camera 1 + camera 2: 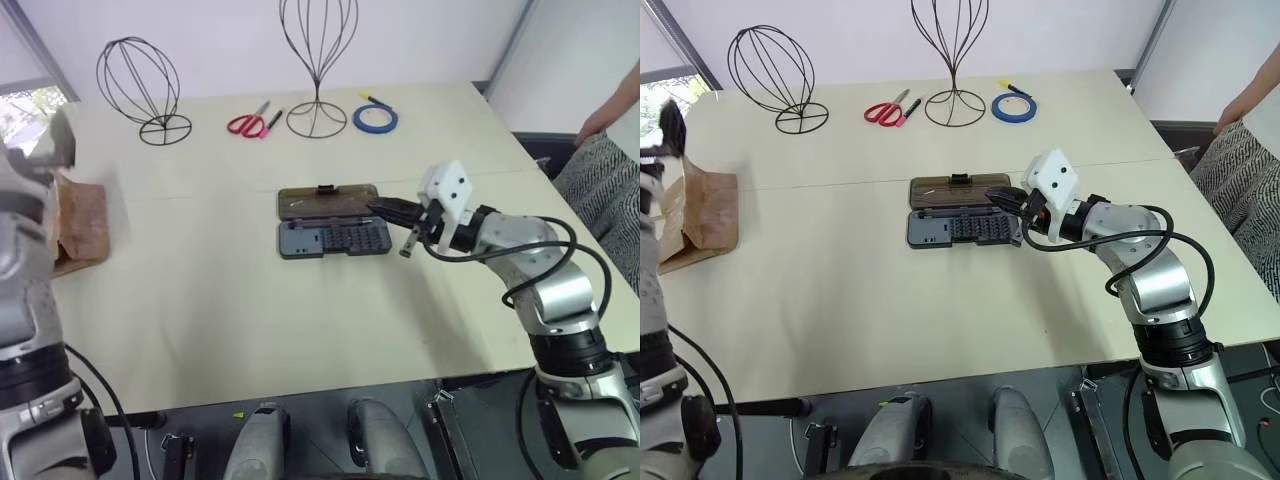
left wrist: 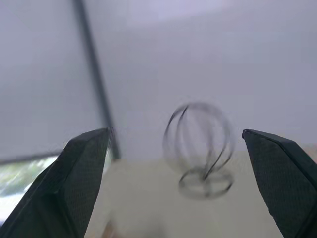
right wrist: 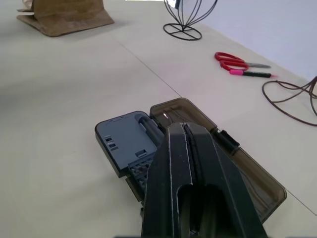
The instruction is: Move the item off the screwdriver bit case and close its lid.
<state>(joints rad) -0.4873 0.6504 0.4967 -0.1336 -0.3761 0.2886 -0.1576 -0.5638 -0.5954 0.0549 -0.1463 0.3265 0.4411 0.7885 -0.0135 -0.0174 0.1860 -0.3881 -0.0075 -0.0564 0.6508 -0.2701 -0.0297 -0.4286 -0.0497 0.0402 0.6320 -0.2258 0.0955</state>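
Lid (image 1: 958, 188) and base of the screwdriver bit case (image 1: 965, 229) are seen lying open and flat near the middle of the worktop (image 1: 890, 310), the smoky cover folded back on its hinge on the far side of the dark grey tray of bits. The item, a brown paper bag (image 1: 702, 210), is set down well apart from the case at the worktop's left edge, so the case is judged to be cleared and only the closing to be left.

The right hand (image 1: 1014, 207) is held level at the case's right end with its fingers pressed together and nothing between them; in the right wrist view its tips are seen just over the seam between tray and lid. The left hand (image 2: 183, 186) is raised with its fingers spread wide and empty, a wire stand (image 2: 200, 148) showing between them.

The lid is judged to be light, thin and stiff, with smooth plastic that could slip under a fingertip. A pinch is probably not needed: it could be lifted from under its far long edge near the black latch tab (image 1: 960, 179) and swung over the tray. The whole case is light and could be slid across the worktop if pushed sideways, so pressure is best directed downward at the latch.
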